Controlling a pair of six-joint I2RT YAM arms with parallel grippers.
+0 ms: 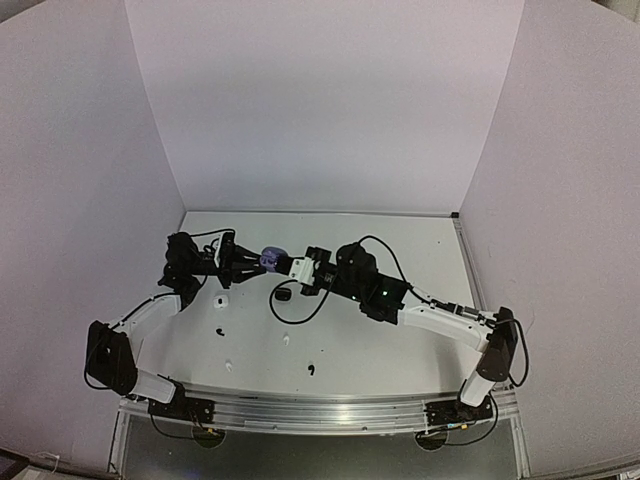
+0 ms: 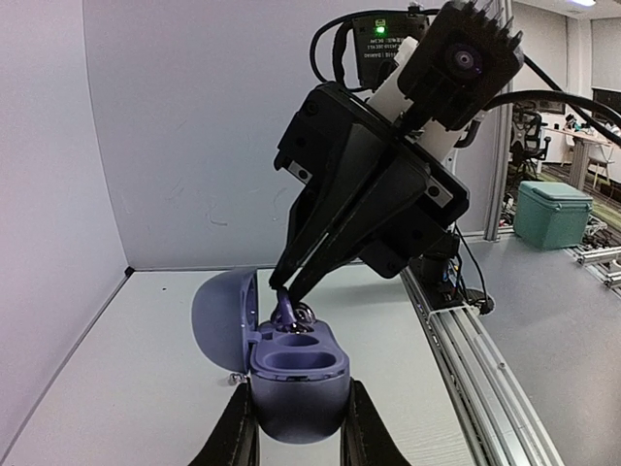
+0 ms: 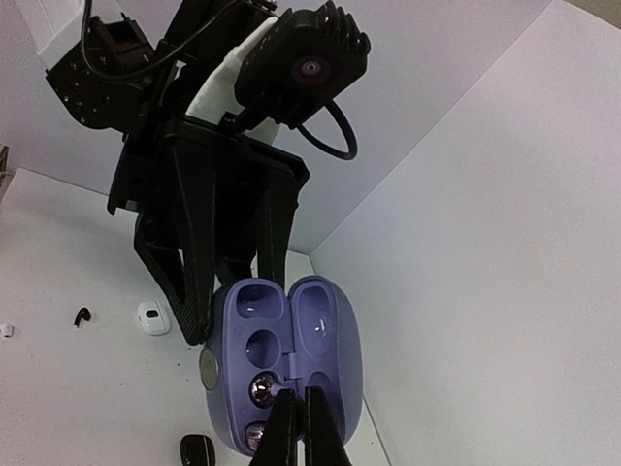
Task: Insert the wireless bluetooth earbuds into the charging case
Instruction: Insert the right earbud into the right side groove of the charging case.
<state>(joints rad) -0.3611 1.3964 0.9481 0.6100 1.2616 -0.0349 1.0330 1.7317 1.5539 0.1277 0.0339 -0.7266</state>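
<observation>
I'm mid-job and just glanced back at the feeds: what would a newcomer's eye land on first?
The purple charging case stands out first, lid open, clamped in the left gripper above the middle of the table. The right gripper, shut, pinches a silvery earbud at one of its sockets. A black earbud lies loose below.

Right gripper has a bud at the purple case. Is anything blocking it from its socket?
Nothing visible does. The charging case has its lid swung open to the side. The left gripper clamps only the case's body below the sockets. The right gripper holds the silvery earbud right at its socket's mouth.
</observation>
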